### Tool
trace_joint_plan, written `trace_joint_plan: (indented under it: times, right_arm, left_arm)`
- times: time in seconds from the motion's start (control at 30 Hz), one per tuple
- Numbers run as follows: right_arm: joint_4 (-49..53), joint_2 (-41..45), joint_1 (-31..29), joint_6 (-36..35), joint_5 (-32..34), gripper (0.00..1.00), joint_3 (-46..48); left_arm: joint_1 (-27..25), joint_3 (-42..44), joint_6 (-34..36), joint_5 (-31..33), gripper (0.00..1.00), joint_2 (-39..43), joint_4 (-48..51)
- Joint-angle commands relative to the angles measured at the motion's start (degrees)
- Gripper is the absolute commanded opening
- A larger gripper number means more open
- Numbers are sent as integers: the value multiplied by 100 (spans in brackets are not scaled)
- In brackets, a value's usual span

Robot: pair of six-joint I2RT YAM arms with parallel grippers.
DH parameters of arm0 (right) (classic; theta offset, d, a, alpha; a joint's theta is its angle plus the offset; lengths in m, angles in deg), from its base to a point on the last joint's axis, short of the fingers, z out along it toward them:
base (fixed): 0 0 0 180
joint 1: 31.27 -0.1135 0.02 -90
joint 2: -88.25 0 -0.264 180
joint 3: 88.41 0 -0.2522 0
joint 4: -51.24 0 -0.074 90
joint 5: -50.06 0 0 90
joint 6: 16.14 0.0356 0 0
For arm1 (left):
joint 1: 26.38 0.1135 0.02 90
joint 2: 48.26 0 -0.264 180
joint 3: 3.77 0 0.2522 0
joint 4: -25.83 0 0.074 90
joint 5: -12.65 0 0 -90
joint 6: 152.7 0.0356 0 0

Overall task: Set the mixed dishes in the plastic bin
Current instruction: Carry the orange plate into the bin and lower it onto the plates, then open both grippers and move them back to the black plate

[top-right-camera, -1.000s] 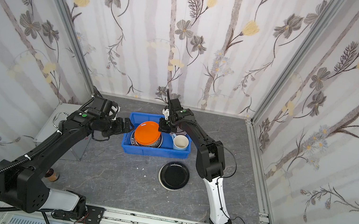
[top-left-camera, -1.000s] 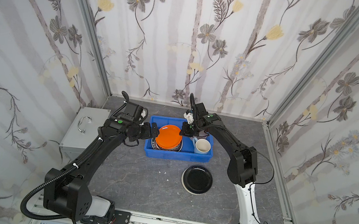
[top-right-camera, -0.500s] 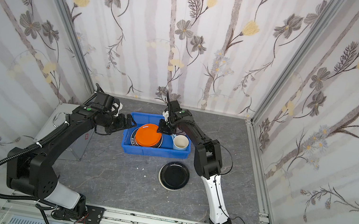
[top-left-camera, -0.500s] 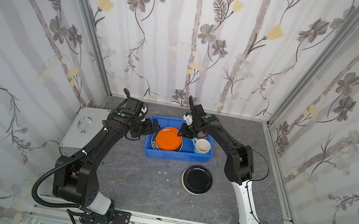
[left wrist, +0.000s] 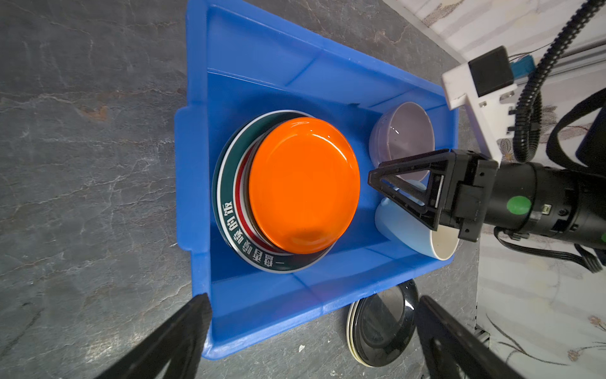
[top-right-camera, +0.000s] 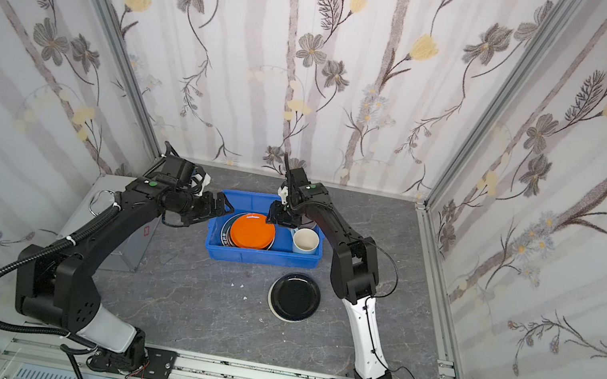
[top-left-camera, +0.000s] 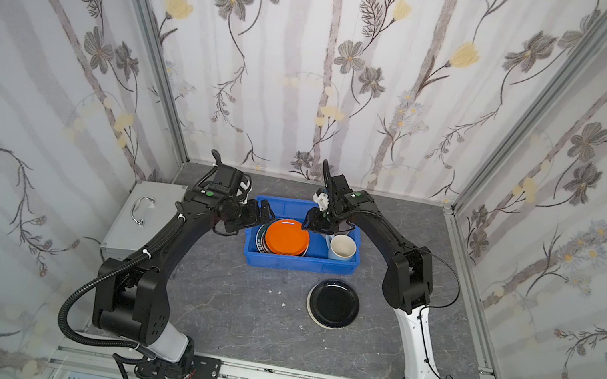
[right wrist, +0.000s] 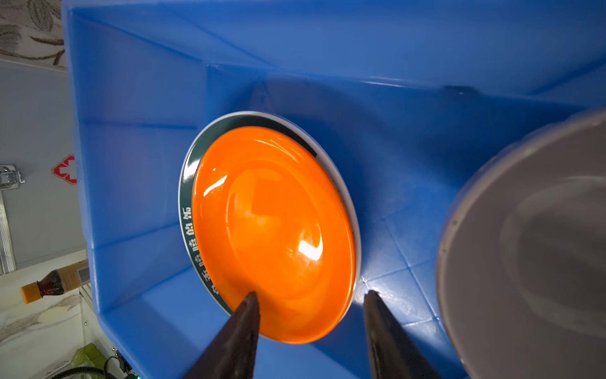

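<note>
The blue plastic bin (top-left-camera: 292, 265) (top-right-camera: 260, 259) holds a stack of plates with an orange plate (top-left-camera: 287, 237) (left wrist: 303, 187) (right wrist: 272, 223) on top of a teal-patterned plate (left wrist: 229, 210) (right wrist: 187, 210). A lilac bowl (left wrist: 403, 137) (right wrist: 524, 246) and a pale blue mug (top-left-camera: 342, 246) (top-right-camera: 305, 240) also stand in the bin. A black plate (top-left-camera: 333, 303) (top-right-camera: 294, 296) (left wrist: 382, 325) lies on a pale one on the table, in front of the bin. My right gripper (top-left-camera: 314, 224) (right wrist: 310, 295) is open, its fingers astride the orange plate's rim. My left gripper (top-left-camera: 266, 209) (left wrist: 313, 300) is wide open at the bin's left wall and holds nothing.
A grey metal case (top-left-camera: 139, 212) with a handle stands left of the bin, under my left arm. A small brown bottle with an orange cap (right wrist: 55, 282) stands in front of it. Flowered walls close in the table on three sides.
My right gripper has gone from shut to open at the orange plate's rim, and the plate lies on the stack. The left gripper stays open beside the bin.
</note>
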Motion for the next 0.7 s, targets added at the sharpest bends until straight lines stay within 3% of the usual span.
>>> trace_joint_plan:
  times: [0.0,0.13,0.23,0.4,0.67]
  right_arm:
    - [83,316,14,-191,88,51,-52]
    - [295,817,17,-322,257,47,-29]
    - [422,1446,17,-425,424,41,340]
    - [48,3126,17,-400,720,38,2279]
    - [-770,5596,35,93,807,39,5660]
  left_arm:
    - [-10,111,-106,-67,100,173,-100]
    - [-167,364,-175,-17,100,397,-65]
    - [-492,533,-313,118,95,551,-48]
    - [-1541,769,-713,636,74,613,-84]
    - [-3197,1386,-1652,1530,72,712,-598]
